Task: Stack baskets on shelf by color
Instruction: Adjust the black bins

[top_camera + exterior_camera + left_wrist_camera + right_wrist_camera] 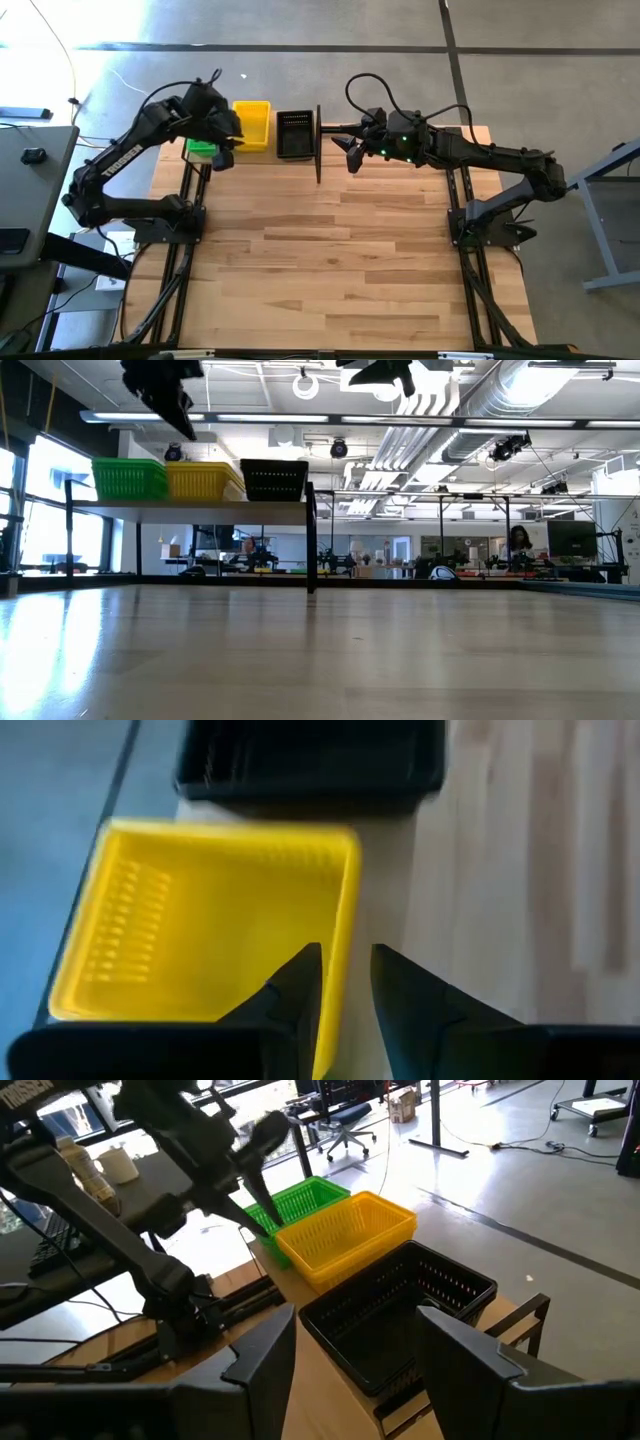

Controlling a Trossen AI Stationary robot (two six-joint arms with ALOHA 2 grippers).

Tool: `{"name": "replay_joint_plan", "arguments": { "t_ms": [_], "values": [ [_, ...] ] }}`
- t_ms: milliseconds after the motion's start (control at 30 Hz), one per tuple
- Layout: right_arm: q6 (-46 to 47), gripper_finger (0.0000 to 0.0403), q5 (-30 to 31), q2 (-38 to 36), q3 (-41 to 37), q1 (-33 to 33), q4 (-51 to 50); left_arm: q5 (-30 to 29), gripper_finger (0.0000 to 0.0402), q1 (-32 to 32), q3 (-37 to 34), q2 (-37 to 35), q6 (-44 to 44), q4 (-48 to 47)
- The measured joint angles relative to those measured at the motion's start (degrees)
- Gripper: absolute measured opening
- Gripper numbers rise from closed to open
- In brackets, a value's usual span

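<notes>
A green basket (128, 478), a yellow basket (203, 480) and a black basket (274, 479) stand side by side, bottoms on the light-wood shelf (190, 507) at the table's far left. My left gripper (347, 970) hangs open just above the yellow basket (200, 920), one finger on each side of its near short wall, clear of it in the low view. My right gripper (355, 1365) stands open in the air to the right of the shelf, pointing toward the black basket (400, 1315) with nothing between its fingers.
The shelf's black upright (318, 145) stands between the black basket (295, 133) and my right gripper (350, 152). The wooden table (340, 260) stretches bare toward its near edge. A grey side table (30, 180) with small items stands beyond the left edge.
</notes>
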Motion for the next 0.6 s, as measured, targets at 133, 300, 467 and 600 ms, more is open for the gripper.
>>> {"name": "replay_joint_plan", "arguments": {
  "t_ms": [133,300,467,600],
  "values": [
    [0.17,0.0186,0.0,0.0,0.0,0.02,0.0,4.01,0.0078,-1.66,0.63,-2.48,-6.16,2.08],
    [2.92,0.0186,0.02,0.0,0.0,0.02,0.01,6.35,0.0078,-5.18,0.57,-5.77,-12.95,2.52],
    [4.09,0.0186,-0.15,0.02,0.0,1.43,0.0,11.09,0.0078,-10.88,-3.26,-10.66,-19.97,7.17],
    [5.19,0.0186,0.9,0.02,0.0,3.21,0.02,9.67,0.0078,-15.24,-9.34,-15.33,-25.54,15.58]
  ]
}}
